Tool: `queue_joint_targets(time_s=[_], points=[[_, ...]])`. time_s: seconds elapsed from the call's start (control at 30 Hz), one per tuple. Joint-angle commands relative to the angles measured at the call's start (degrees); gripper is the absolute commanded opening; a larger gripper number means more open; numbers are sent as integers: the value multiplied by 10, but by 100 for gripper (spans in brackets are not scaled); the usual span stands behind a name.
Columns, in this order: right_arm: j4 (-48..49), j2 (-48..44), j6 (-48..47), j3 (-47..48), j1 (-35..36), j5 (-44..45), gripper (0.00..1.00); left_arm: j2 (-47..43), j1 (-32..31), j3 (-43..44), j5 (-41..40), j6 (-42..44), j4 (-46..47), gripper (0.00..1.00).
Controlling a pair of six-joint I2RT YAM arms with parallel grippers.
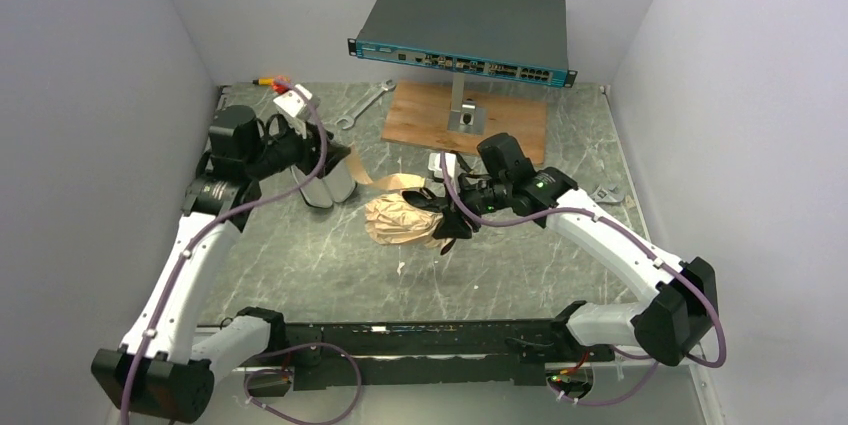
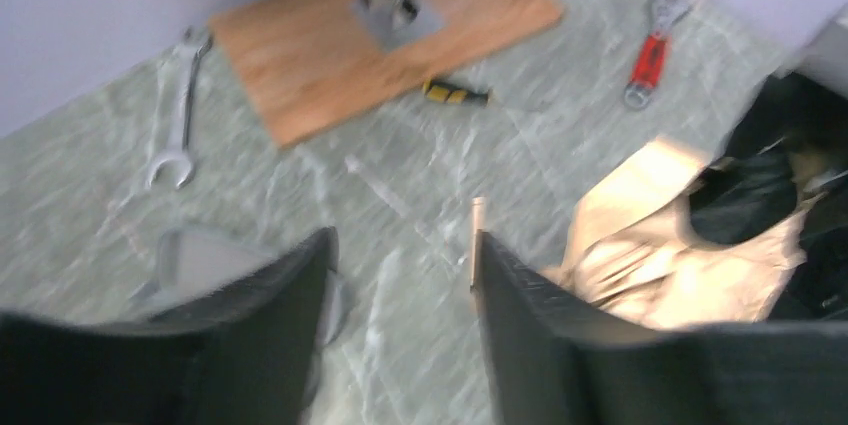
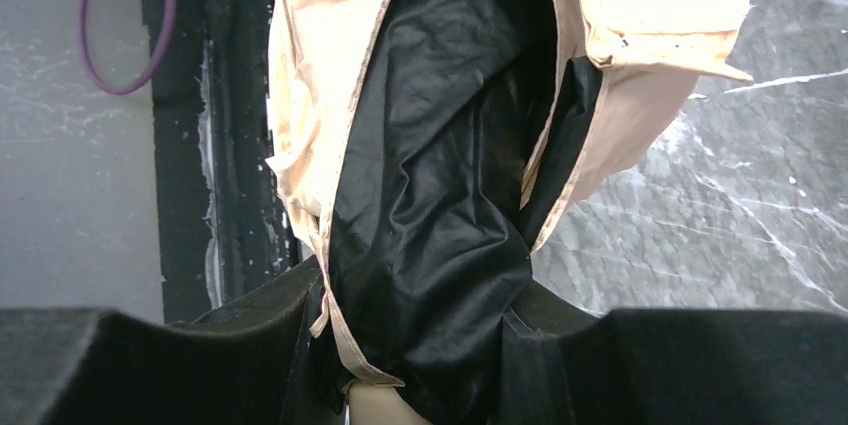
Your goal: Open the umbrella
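Overhead view of a grey marbled table point(image 1: 300, 255) with two robot arms reaching in from the near edge. The right gripper point(image 3: 415, 290) is clamped on the umbrella point(image 1: 400, 220), which sits near the middle of the table as a crumpled bundle of cream fabric. The right wrist view shows its black lining bunched between the two dark fingers, with cream edges on either side. A beige strap point(image 1: 385, 182) runs from the bundle toward the left arm. The left gripper point(image 2: 402, 240) is to the left of the umbrella; its fingers stand apart with table and a thin beige strip showing between them, though that view is blurred. Behind the arms are a wooden board point(image 1: 465, 115), a dark network switch point(image 1: 460, 30) on a post and a wrench point(image 1: 365, 105).
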Motion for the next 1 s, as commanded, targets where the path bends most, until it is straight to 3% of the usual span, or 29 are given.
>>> queue_joint_targets(time_s=[0.0,0.1,0.17,0.23,0.33,0.47,0.73,0.97], points=[[25,-4,19,37,0,-58,0,18,13,31,-30,63,-81,78],[37,-3,43,28,1,-58,0,-41,13,-7,89,181,-52,99],[48,1,70,22,0,-61,0,-99,1,-62,168,291,-26,100],[61,10,100,20,1,-55,0,-130,-46,-81,145,377,-42,100],[72,20,130,20,1,-40,0,-100,-123,-36,104,453,-135,100],[81,30,153,30,2,-41,0,-51,-196,7,70,418,-171,100],[82,30,149,41,10,-45,0,-7,-328,-28,-67,452,-128,100],[79,24,139,57,23,-57,0,43,-356,-51,-149,468,-100,100]])
